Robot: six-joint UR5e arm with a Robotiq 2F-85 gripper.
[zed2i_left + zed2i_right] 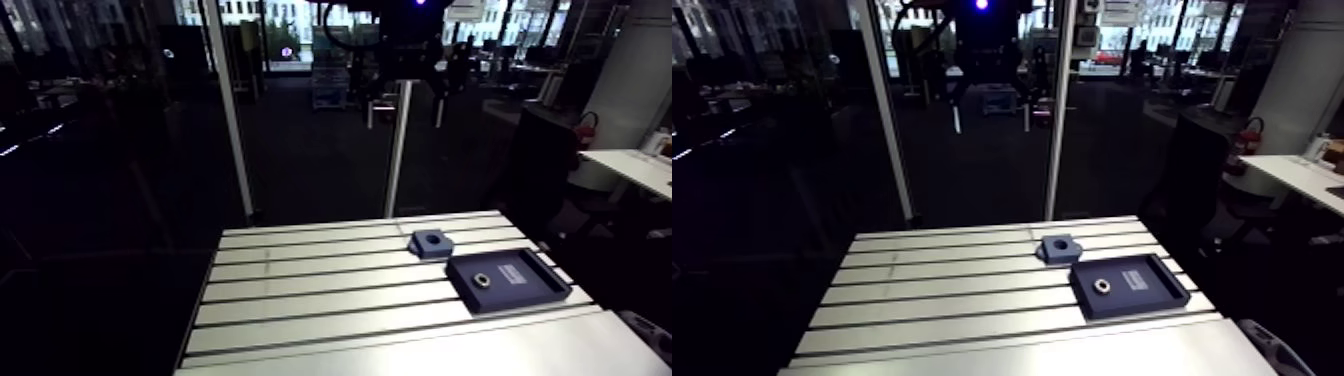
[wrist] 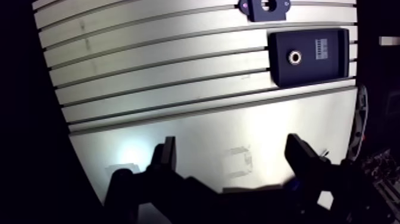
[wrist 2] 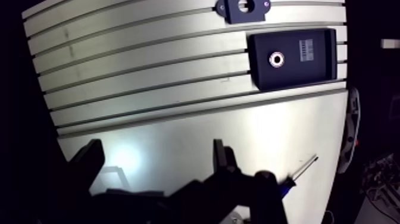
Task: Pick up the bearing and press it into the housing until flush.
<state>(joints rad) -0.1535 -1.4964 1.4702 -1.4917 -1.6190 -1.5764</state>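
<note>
The bearing (image 2: 293,57), a small metal ring, lies in a dark rectangular tray (image 2: 330,67) on the slotted table, seen too in the arm view (image 1: 481,279). Just beyond the tray stands the housing (image 1: 430,242), a small dark-blue block with a round bore (image 3: 241,7). My gripper (image 2: 232,146) hangs high above the smooth front plate, well short of the tray and off to its side. Its two fingers are wide apart with nothing between them.
The slotted aluminium table (image 1: 300,290) meets a smooth plate (image 3: 178,137) at the front. A blue-handled screwdriver (image 3: 300,170) lies on that plate beside my gripper. Two upright frame posts (image 1: 398,150) rise behind the table's far edge.
</note>
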